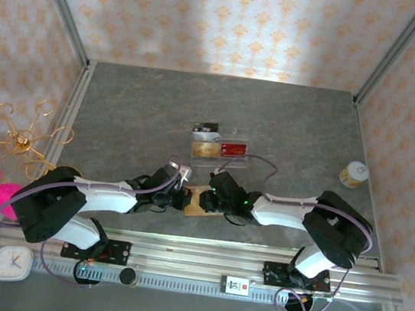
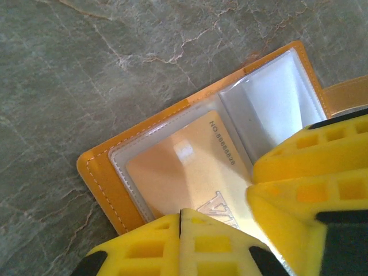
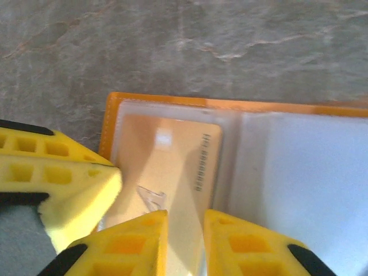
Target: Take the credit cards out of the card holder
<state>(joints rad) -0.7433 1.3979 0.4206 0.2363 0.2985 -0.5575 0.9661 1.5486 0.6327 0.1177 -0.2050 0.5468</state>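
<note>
The orange-tan card holder (image 1: 198, 201) lies open on the grey table between my two arms. A gold credit card (image 2: 184, 172) with a printed number sits in its left clear sleeve (image 3: 167, 161); the right sleeve (image 3: 299, 172) looks pale and empty. My left gripper (image 2: 181, 214) is shut, its tips pressed together on the card's near edge. My right gripper (image 3: 186, 221) stands narrowly open over the same card, whose surface shows in the gap. The right fingers (image 2: 299, 167) appear beside the left ones, and the left fingers (image 3: 63, 178) sit at the holder's left border.
A clear acrylic stand (image 1: 219, 145) behind the holder carries a red card (image 1: 233, 150), a gold card (image 1: 205, 150) and a dark one (image 1: 207, 128). A small jar (image 1: 353, 174) stands at the right edge, with a gold wire rack (image 1: 20, 137) and a clock (image 1: 11, 263) at the left.
</note>
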